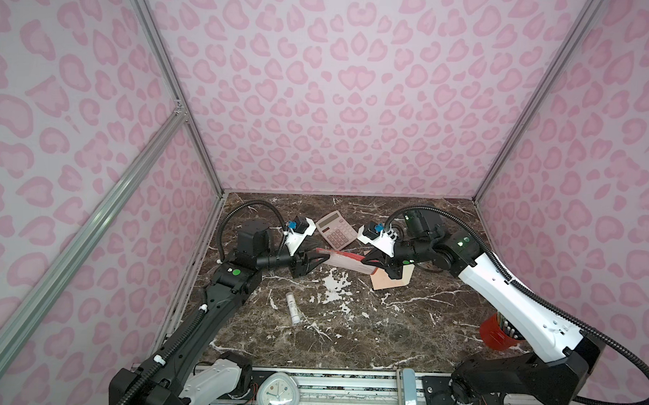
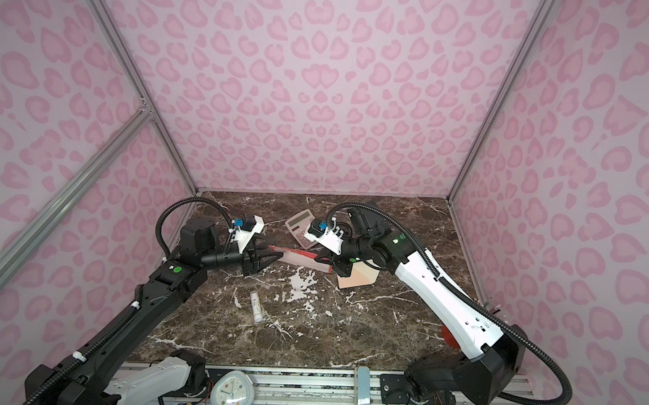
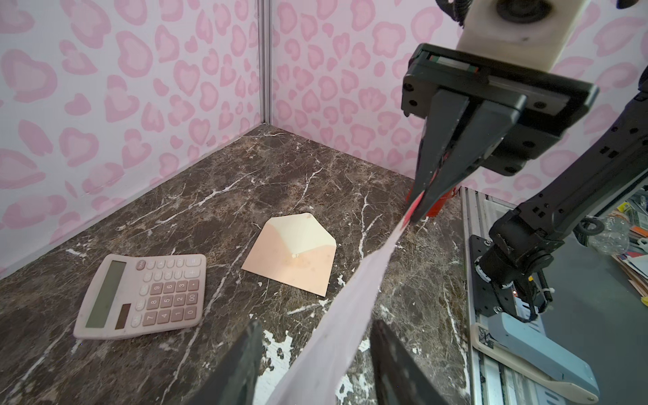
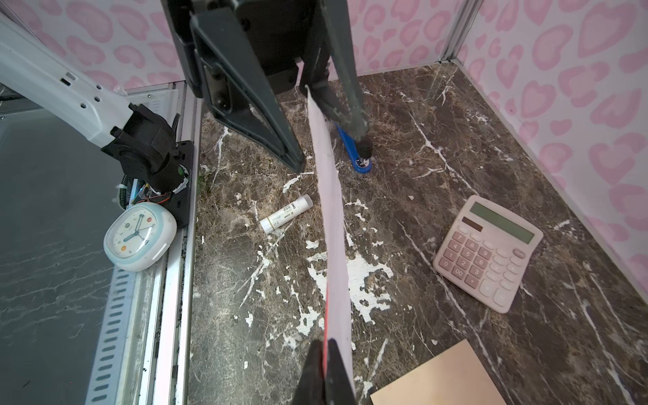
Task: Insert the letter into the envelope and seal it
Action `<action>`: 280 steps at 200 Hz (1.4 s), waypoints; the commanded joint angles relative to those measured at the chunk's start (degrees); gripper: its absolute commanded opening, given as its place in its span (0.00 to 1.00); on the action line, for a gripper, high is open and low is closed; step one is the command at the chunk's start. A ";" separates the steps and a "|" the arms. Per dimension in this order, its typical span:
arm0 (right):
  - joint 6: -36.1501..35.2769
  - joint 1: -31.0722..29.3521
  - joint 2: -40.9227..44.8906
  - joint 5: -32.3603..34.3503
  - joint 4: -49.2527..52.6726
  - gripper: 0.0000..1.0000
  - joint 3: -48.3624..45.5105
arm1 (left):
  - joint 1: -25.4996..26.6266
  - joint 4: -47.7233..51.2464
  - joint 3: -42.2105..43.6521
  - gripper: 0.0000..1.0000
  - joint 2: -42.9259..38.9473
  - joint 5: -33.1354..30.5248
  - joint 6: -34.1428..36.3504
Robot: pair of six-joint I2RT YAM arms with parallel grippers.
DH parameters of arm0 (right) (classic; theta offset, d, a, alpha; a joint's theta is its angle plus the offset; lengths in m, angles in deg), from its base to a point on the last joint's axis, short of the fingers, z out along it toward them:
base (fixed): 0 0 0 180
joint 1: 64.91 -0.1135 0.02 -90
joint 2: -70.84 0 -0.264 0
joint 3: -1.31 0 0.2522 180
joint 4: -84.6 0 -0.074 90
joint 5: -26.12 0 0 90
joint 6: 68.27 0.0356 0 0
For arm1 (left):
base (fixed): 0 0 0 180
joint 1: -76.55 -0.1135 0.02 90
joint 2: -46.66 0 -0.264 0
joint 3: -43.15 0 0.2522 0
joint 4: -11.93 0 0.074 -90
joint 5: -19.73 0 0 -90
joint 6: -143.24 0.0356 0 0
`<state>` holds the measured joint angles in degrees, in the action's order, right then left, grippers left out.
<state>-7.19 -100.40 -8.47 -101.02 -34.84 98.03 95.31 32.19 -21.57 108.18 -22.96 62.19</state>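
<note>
1. The right gripper (image 1: 376, 267) is pinching the letter's (image 1: 345, 262) right end, holding it off the table, mid-scene.
2. The left gripper (image 1: 322, 256) is straddling the left end, jaws spread.
3. The envelope (image 1: 385, 285) is lying flat, right of centre, flap apparently open.
4. The letter is looking light and floppy, so it is probably best gripped by its short edges and kept taut.

We're looking at pale pink walls (image 1: 338, 98) covered in darker pink leopard-ish blotches, and a bench (image 1: 347, 324) in dark brown marble with white veins. The calculator (image 3: 140, 298) is pink, the envelope (image 3: 291, 259) peach with a cream flap, and the letter (image 1: 345, 260) pale pinkish-white with red edging.
</note>
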 commanded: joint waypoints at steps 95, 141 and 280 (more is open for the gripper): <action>12.11 5.43 3.52 -5.72 -13.64 0.43 -7.64 | 0.05 -3.74 0.19 0.04 -0.65 -2.43 -3.14; 35.87 16.42 13.51 -4.44 -45.37 0.55 -25.94 | 0.08 -1.62 -3.14 0.04 -0.95 -4.99 -7.06; 40.79 15.90 4.32 -3.54 -61.63 0.41 -28.47 | 0.04 5.07 -5.52 0.04 -3.51 -1.74 -6.81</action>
<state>35.54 -82.21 -4.14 -99.84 -95.31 69.59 95.40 37.96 -26.16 104.46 -25.15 56.38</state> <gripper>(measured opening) 0.403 0.049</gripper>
